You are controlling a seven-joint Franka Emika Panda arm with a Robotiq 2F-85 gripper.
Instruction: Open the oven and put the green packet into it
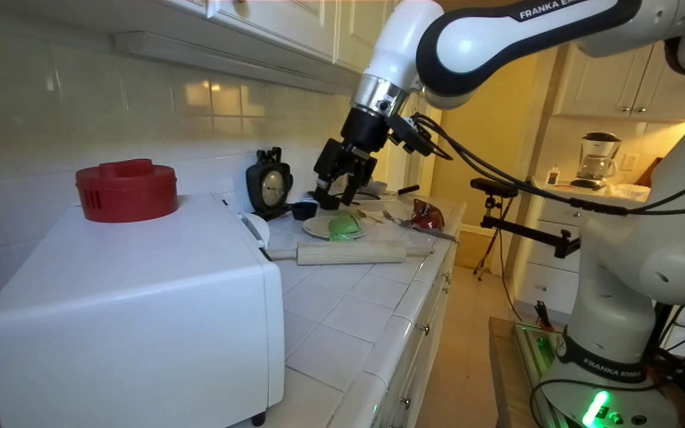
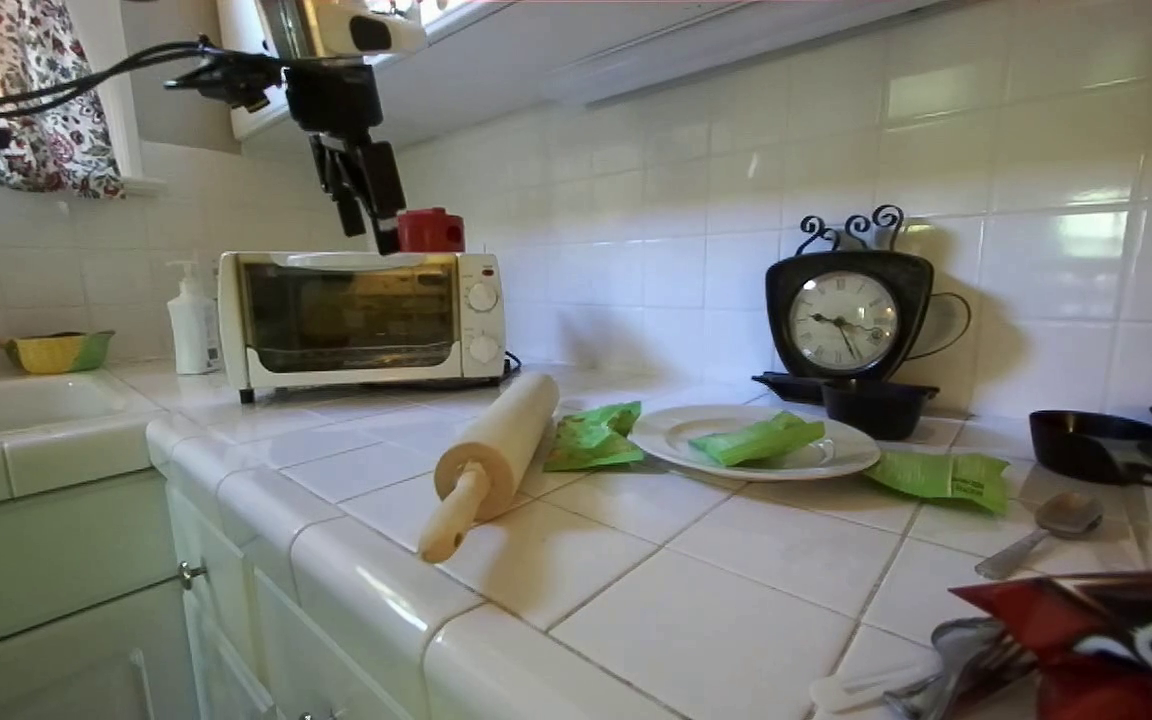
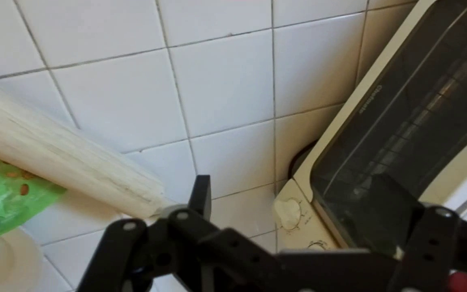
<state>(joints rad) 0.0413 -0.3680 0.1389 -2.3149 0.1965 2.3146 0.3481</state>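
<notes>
Pincer (image 1: 335, 197), mine: spread, empty, presumably to take the door handle (image 2: 336, 261). Oven (image 1: 134, 309): near, glass door (image 2: 348, 315) shut, so likely first job. Green packets (image 2: 761, 438), three: one on the plate (image 2: 666, 432), two beside, presumably set out for loading; which one, I cannot tell.

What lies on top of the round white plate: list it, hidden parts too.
A bright green oblong packet lies on the round white plate. The patch of plate beneath it is covered, so anything there cannot be seen.
</notes>
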